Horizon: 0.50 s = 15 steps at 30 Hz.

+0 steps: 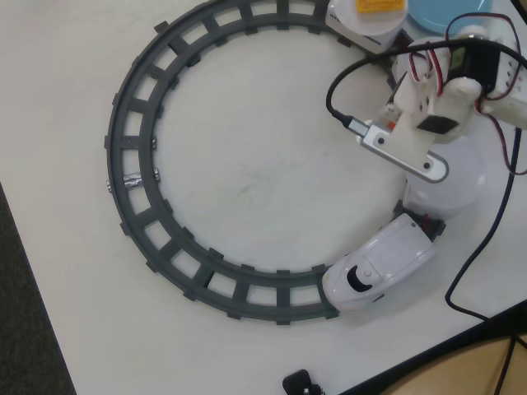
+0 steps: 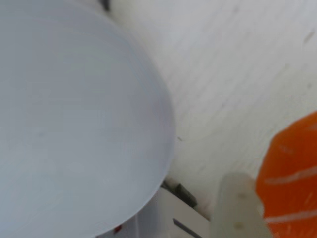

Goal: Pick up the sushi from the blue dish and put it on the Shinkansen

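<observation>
Overhead, the grey track (image 1: 177,164) rings the left and middle of the bench (image 1: 58,82), with bare white surface inside the loop. A small black object (image 1: 300,383) sits at the bench's near edge, low in the view. On the track's lower right curve stands the Shinkansen (image 1: 380,262), nose with black windscreen pointing down-left. Just behind it a white plate (image 1: 461,177) rides on its car, partly covered by the arm (image 1: 428,111), which reaches in from the upper right with its black and red cables. Toward the top right corner another white plate (image 1: 366,25) on the track carries a yellow piece (image 1: 379,5), and just right of it the blue dish (image 1: 445,12) shows at the top edge.

In the wrist view the plate (image 2: 74,119) fills the left, blurred and close. At the lower right a pale finger (image 2: 237,208) lies against the sushi (image 2: 292,178), orange with white stripes, which is off the dish and above the bench beside that plate. The pincer (image 2: 255,208) looks to be grasping the sushi, though only one finger shows.
</observation>
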Each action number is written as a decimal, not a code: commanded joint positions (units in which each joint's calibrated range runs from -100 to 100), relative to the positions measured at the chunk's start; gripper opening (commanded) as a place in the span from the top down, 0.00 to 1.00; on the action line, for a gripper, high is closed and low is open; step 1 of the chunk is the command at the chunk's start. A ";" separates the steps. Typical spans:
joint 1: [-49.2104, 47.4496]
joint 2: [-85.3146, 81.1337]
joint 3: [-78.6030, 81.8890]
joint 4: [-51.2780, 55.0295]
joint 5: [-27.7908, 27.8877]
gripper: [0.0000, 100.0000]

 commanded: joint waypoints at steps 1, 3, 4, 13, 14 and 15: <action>-1.73 -8.62 3.20 0.80 1.89 0.98; -2.61 -11.54 6.70 0.80 3.20 0.98; -3.14 -13.05 8.77 0.88 3.88 0.98; -12.21 -25.66 27.17 0.71 8.76 0.98; -13.61 -26.82 27.98 0.71 9.02 0.98; -15.02 -27.91 28.69 0.71 9.34 0.98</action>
